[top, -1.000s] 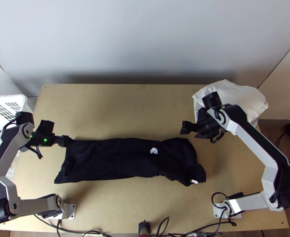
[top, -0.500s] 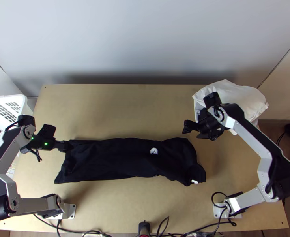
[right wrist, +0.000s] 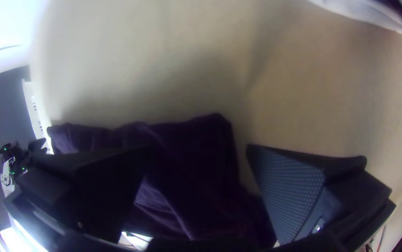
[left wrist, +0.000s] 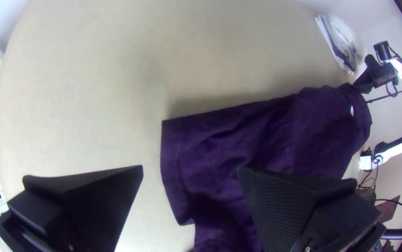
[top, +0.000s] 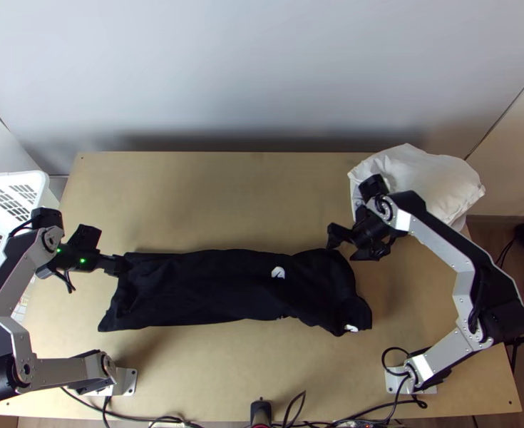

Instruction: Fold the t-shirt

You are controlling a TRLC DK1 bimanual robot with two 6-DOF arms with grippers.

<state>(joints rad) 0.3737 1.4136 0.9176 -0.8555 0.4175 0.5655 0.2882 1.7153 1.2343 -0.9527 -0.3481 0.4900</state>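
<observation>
While a white crate (top: 37, 187) sits on the outer side of the left gripper (top: 122, 265), that gripper holds its fingers wide apart at the near end of the black T-shirt (top: 204, 289). From there the shirt runs as a long, wrinkled strip over the table (top: 212, 207) to the right gripper (top: 341, 247), its last part slanting from that gripper toward the arms' bases. The right gripper's fingers are also spread wide, at a corner of the cloth. Behind that gripper and farther right lies a bulging white bundle (top: 433, 175).
</observation>
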